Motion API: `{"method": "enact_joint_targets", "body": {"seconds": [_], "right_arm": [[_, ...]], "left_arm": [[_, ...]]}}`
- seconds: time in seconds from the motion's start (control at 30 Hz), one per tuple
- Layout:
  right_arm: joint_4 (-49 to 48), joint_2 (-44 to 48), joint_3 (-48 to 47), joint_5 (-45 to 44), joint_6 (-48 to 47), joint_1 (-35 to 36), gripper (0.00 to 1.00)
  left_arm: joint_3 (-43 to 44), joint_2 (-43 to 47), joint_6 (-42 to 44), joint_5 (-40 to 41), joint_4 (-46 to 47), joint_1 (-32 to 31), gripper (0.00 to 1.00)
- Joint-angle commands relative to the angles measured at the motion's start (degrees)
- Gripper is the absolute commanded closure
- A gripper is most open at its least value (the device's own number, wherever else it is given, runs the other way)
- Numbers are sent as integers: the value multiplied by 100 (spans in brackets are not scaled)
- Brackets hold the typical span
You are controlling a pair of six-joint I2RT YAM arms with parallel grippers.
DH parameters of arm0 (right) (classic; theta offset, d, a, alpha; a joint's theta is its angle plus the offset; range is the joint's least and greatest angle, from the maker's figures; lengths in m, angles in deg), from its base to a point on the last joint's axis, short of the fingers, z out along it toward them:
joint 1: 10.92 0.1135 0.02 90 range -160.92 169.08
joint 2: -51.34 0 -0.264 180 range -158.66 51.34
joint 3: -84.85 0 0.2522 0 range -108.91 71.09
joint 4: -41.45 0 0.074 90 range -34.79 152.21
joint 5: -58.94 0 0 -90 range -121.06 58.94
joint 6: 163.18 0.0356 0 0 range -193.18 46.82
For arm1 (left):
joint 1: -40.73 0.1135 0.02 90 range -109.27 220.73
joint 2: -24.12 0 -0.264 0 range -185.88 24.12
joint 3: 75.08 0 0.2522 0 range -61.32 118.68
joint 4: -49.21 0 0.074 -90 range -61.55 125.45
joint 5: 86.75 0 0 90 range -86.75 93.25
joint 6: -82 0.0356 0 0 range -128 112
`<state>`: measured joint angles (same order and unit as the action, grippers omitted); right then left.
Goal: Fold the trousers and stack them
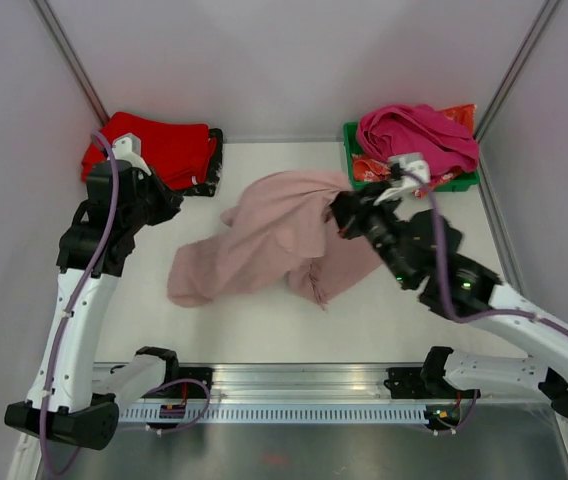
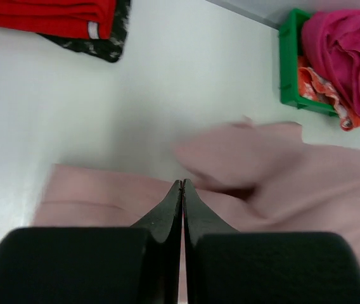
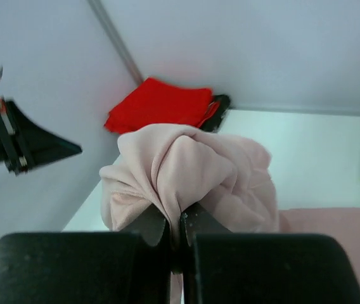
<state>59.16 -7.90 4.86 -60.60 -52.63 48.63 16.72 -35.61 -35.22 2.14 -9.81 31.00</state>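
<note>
From above, my right gripper (image 1: 344,212) has its tips buried in the trousers (image 1: 264,245). They hang crumpled from it, long axis running near-left to far-right. At my left wrist, my left gripper (image 2: 181,187) is closed tight and empty, with blurred cloth just beyond. At my right wrist, closed jaws pinch a bunched fold.

Left arm (image 1: 74,330) and right arm (image 1: 539,320): white tubular links joined by black joint housings, on black bases. A purple cable (image 1: 114,195) runs along each arm. A green light (image 1: 461,285) glows on the right wrist. The fingers (image 2: 167,218) are black, tapered wedges.
</note>
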Motion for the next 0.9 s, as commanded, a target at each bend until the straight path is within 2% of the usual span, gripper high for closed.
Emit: {"method": "enact_joint_targets", "body": {"seconds": [0.0,0.07,0.17,0.2,0.27,0.3,0.37,0.4,0.5,0.6,0.67,0.7,0.73,0.77,0.8,0.83,0.87], "right_arm": [[2280,466,-863,-1052,-298,-66,100],[2654,528,-708,-1036,-193,-66,100],[2770,554,54,-379,123,-66,100],[2517,537,302,293,211,-66,100],[2156,432,1003,1035,709,-66,100],[1832,248,1216,1516,965,-58,100],[1445,19,1672,1810,1397,-66,100],[1347,-226,1797,1837,1686,-66,100],[1363,-657,1694,1575,1663,-66,100],[1800,-1343,686,1347,1277,-58,100],[2065,-1712,-60,1136,1135,-66,100],[2119,-1783,-265,874,1117,-75,92],[2128,-1897,-406,758,969,-84,77],[2111,-1933,-616,713,837,-136,49],[2276,-2003,-766,591,766,-171,31],[2451,-2012,-898,468,740,-198,14],[2879,-2003,-1135,371,791,-311,3]], "left_arm": [[-252,145,516,225,-457,95,98],[-586,276,569,164,-493,95,98],[-1316,444,543,-91,-370,95,98],[-1561,505,525,-248,-318,95,97],[-1730,567,586,-1047,-212,95,91],[-1870,645,682,-1894,-38,86,81],[-2081,742,709,-2681,174,60,63],[-2152,813,718,-2972,288,-19,47],[-2425,1129,631,-3124,649,-212,21],[-2609,1191,411,-3150,1017,-537,15],[-2749,1104,253,-2967,1420,-1081,14],[-2811,1068,209,-2757,1536,-1353,14],[-2873,1033,95,-2363,1642,-1799,14],[-2969,946,25,-2281,1764,-1943,14],[-3161,910,-54,-2219,2070,-2179,14],[-3259,893,-238,-2114,2221,-2295,14],[-3399,884,-301,-2070,2362,-2409,14]]}}
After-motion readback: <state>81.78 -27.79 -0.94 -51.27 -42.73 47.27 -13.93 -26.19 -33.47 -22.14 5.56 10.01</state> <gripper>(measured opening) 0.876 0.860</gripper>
